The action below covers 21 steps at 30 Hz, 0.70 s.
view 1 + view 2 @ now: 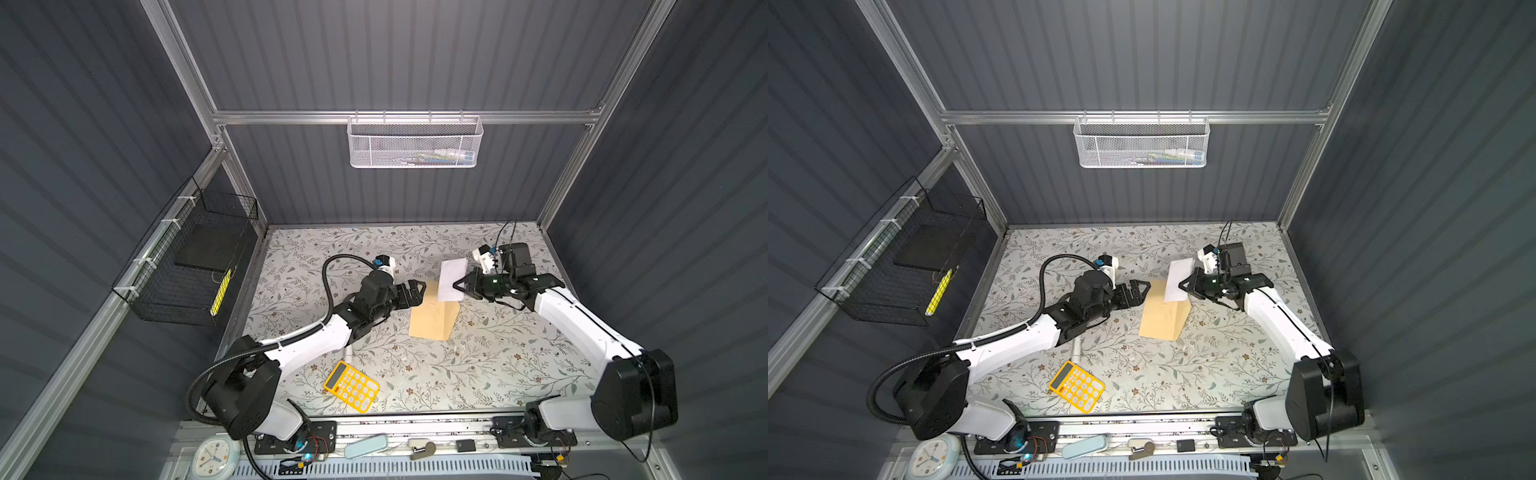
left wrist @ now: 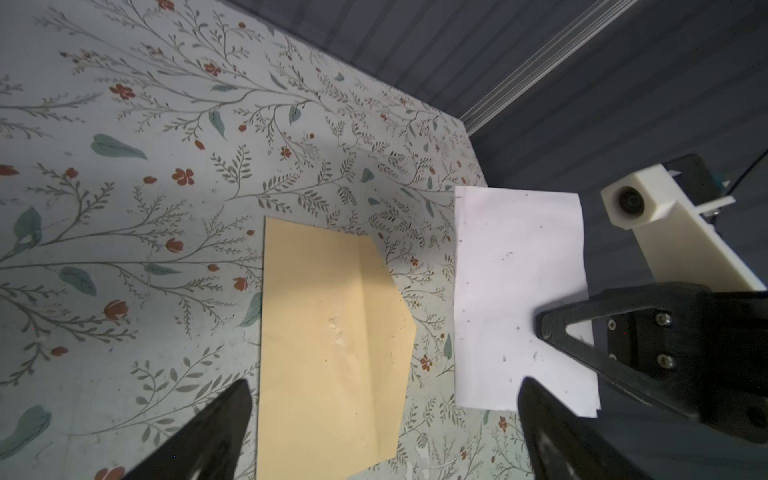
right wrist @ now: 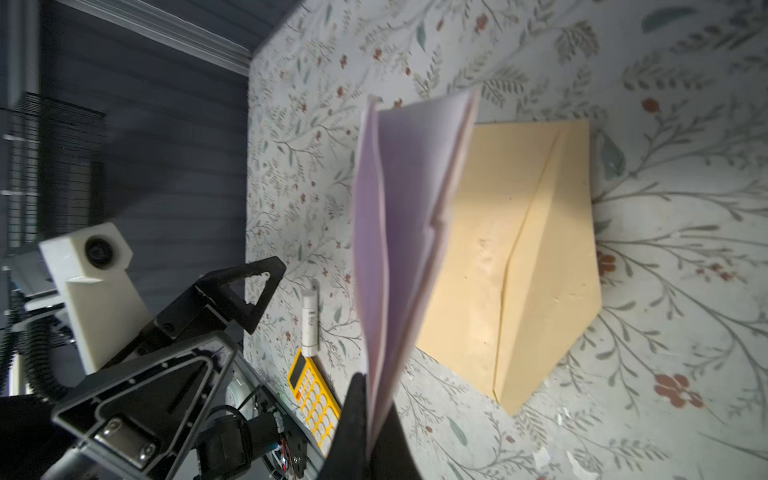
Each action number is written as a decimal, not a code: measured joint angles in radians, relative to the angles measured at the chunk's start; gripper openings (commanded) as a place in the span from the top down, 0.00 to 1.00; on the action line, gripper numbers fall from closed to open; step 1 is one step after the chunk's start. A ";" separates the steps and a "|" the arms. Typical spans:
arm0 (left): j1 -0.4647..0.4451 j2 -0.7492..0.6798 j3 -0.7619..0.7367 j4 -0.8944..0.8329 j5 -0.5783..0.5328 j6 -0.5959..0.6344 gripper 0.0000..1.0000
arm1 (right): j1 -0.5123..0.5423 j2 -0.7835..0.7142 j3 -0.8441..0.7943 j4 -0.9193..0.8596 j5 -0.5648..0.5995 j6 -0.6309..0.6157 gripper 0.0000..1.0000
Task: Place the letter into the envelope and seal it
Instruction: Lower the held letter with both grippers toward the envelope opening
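Right wrist view shows our right gripper point(image 3: 368, 399) pinched tight on one edge of the folded white paper letter point(image 3: 399, 232), held off the table. In both top views the tan kraft-paper envelope point(image 1: 430, 322) lies flat at about 7 o'clock from the letter. Its long axis runs 12 to 6, and its triangular flap lies open toward 3 o'clock, facing that arm. Our left gripper point(image 1: 419, 294), jaws spread wide and empty, hovers by the envelope's 10 o'clock corner.
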 measured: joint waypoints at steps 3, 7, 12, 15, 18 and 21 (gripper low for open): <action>0.000 0.042 0.004 0.000 0.039 0.022 0.00 | -0.003 0.040 0.001 -0.050 0.008 -0.032 1.00; 0.000 0.146 0.042 0.021 0.103 0.045 0.01 | -0.004 0.106 0.002 -0.069 0.031 -0.062 1.00; 0.000 0.238 0.044 0.048 0.162 0.048 0.01 | -0.004 0.170 0.002 -0.074 0.063 -0.084 1.00; 0.000 0.270 0.047 0.058 0.183 0.048 0.01 | -0.005 0.201 0.002 -0.076 0.081 -0.098 1.00; 0.000 0.293 0.056 0.068 0.196 0.048 0.02 | -0.006 0.224 0.002 -0.078 0.095 -0.108 1.00; 0.000 0.312 0.060 0.082 0.204 0.048 0.03 | -0.008 0.250 0.003 -0.079 0.110 -0.119 1.00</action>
